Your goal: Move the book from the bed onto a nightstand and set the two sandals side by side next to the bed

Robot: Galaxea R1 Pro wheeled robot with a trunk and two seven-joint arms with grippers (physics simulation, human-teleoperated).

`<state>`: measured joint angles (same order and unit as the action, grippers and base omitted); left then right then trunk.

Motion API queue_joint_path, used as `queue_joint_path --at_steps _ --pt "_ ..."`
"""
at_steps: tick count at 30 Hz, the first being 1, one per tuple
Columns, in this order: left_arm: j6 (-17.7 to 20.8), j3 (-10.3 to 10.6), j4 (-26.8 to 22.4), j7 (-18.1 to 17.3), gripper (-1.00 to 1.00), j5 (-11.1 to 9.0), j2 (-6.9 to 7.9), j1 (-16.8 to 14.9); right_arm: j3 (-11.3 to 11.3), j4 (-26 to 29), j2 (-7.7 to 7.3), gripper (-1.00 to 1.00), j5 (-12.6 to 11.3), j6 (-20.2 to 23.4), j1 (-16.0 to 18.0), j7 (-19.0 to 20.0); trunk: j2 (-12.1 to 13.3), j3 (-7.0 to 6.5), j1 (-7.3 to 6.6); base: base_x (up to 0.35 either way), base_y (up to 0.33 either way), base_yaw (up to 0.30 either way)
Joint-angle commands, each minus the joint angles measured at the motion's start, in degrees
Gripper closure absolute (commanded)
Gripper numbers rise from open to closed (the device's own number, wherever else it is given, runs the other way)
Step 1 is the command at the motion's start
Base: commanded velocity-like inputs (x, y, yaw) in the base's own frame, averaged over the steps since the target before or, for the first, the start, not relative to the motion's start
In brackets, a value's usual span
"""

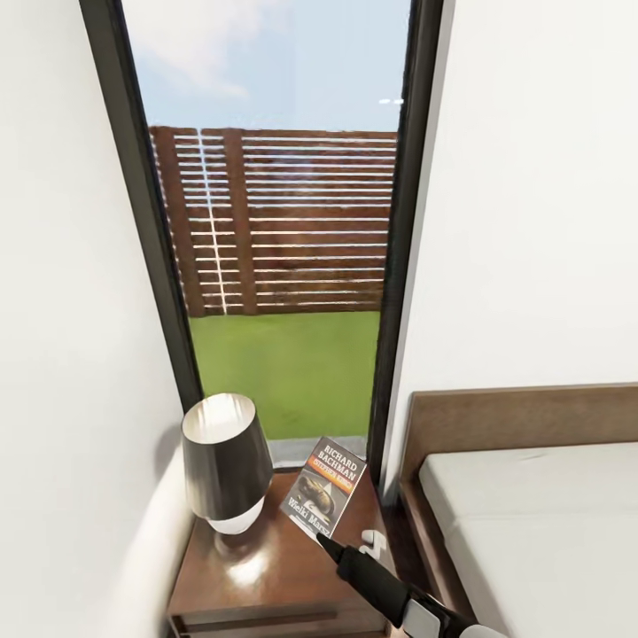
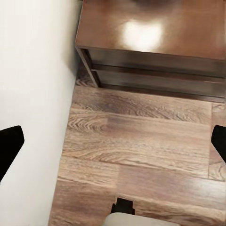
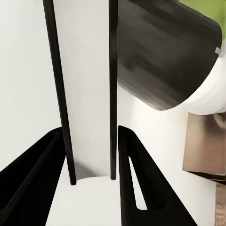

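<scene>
The book (image 1: 323,487), a dark paperback with orange and white lettering, hangs tilted just above the nightstand (image 1: 266,576) beside the bed (image 1: 532,523). My right gripper (image 1: 326,539) is shut on its lower edge. In the right wrist view the book (image 3: 87,94) stands edge-on between the two black fingers (image 3: 136,174). My left gripper (image 2: 113,141) is open over the wood floor (image 2: 141,155), in front of the nightstand (image 2: 155,28), holding nothing. The sandals are out of view.
A lamp (image 1: 226,465) with a dark shade and white base takes the nightstand's left half, close to the book. A small white object (image 1: 374,540) sits near its right edge. White wall (image 1: 71,354) closes the left; a tall window (image 1: 283,266) lies behind.
</scene>
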<state>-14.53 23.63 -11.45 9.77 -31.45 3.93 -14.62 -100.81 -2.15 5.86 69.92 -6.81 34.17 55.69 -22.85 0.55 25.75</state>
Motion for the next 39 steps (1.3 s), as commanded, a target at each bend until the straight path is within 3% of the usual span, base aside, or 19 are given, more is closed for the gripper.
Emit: queue_joint_path --at_steps 1,26,39 --pt "-0.1 0.5 0.0 0.3 -1.0 -0.3 0.03 0.0 -0.4 0.0 0.02 1.0 0.6 -0.5 0.0 0.0 -0.1 0.06 0.04 0.101 0.0 0.0" --pt "-0.2 0.5 0.0 0.3 -1.0 -0.3 0.03 0.0 -0.4 0.0 0.01 1.0 0.6 -0.5 0.0 -0.1 -0.1 0.06 0.04 0.094 0.0 0.0" --pt "-0.2 0.6 0.0 0.3 -1.0 -0.3 0.03 0.0 -0.4 0.1 -0.05 1.0 0.6 -0.4 0.0 -3.1 -0.1 0.06 0.04 0.12 0.055 0.0"
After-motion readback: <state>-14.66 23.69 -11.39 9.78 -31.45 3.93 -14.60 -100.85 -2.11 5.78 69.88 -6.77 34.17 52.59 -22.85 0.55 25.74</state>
